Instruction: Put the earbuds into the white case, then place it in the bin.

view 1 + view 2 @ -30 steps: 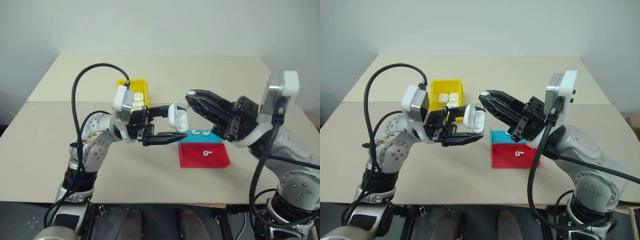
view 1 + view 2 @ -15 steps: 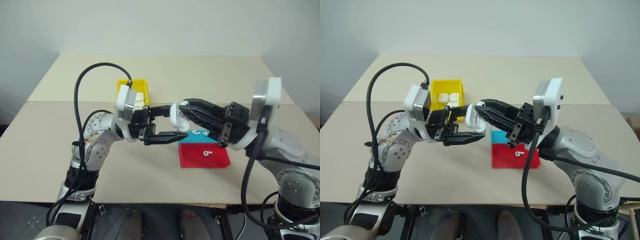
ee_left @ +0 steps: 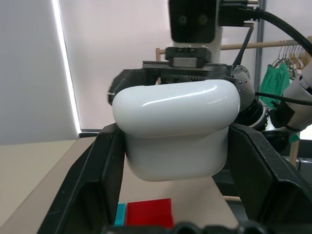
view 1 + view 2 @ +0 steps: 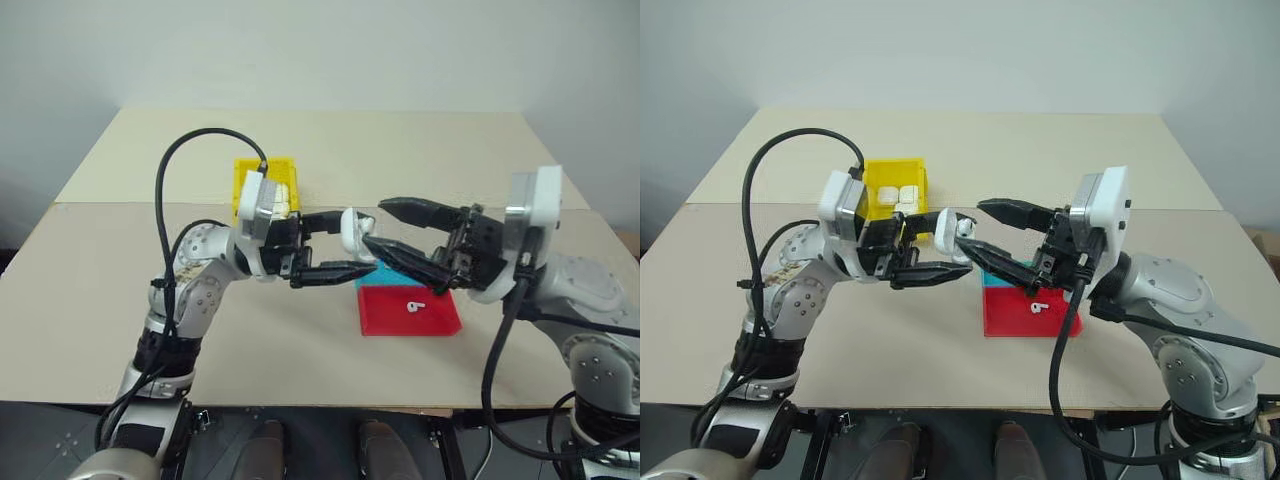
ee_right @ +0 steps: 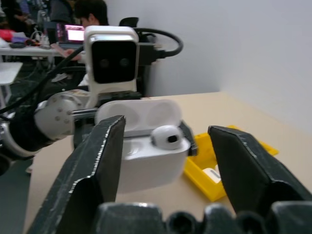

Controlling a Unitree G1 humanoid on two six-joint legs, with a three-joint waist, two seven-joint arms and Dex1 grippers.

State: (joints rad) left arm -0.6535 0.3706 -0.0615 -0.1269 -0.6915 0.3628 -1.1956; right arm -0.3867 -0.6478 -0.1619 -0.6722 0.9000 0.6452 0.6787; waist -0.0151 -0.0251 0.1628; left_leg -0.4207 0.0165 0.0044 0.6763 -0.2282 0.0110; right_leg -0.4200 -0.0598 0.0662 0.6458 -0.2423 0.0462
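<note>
My left gripper (image 4: pixel 335 243) clamps the white case (image 4: pixel 352 231) open mid-table (one earbud (image 5: pixel 167 136) seated), right gripper (image 4: pixel 392 226) jaws apart at its 3 o'clock; next: fetch earbud from blue tray (image 4: pixel 385 318).

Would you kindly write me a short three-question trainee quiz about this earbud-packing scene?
1. True or false: the white case held by the left gripper has its lid open.
2. Which holds an earbud: A the red tray, B the bin?
3. Fill in: the right gripper stands ___, its fingers on either side of the case.

Key: 1 true; 2 A; 3 open.
</note>
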